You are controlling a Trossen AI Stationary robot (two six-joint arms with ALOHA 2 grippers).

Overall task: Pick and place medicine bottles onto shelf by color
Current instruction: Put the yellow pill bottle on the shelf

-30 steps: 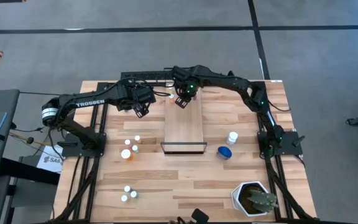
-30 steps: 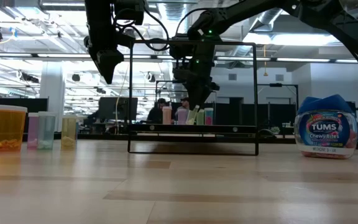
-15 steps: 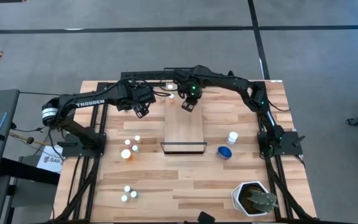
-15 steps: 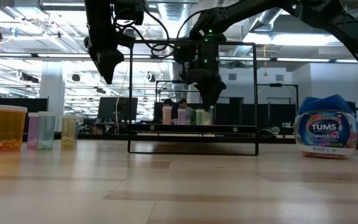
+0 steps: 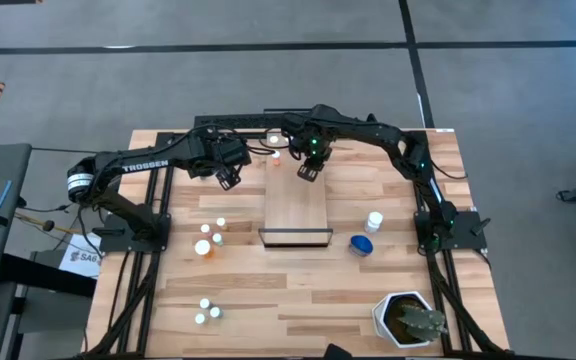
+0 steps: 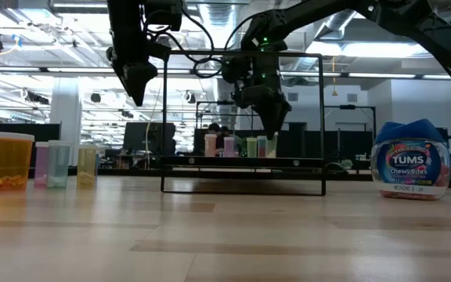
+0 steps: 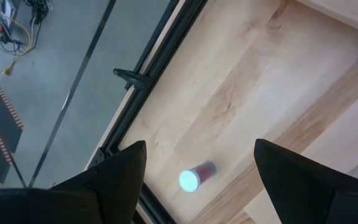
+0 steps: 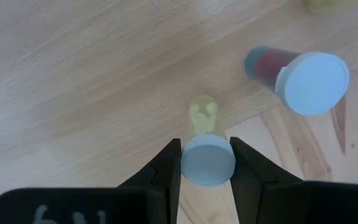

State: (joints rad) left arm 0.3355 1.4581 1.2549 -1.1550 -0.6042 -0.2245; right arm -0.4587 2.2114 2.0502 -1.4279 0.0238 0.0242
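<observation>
Right hand [image 8: 205, 163] grips one yellowish bottle [image 8: 205, 146]; perhaps four shelved

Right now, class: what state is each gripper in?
Left gripper: open, holding nothing.
Right gripper: shut on a yellowish bottle.

1. High view: even, bright overhead light; the arms throw only soft, short shadows on the bench [image 5: 238, 290].
2. Low view: ceiling lights glare at 12 o'clock; near bench blurred.
3. Left wrist view: bottle cap [image 7: 188, 180] glows overexposed.
4. Right wrist view: the caps look soft, out of focus.
</observation>
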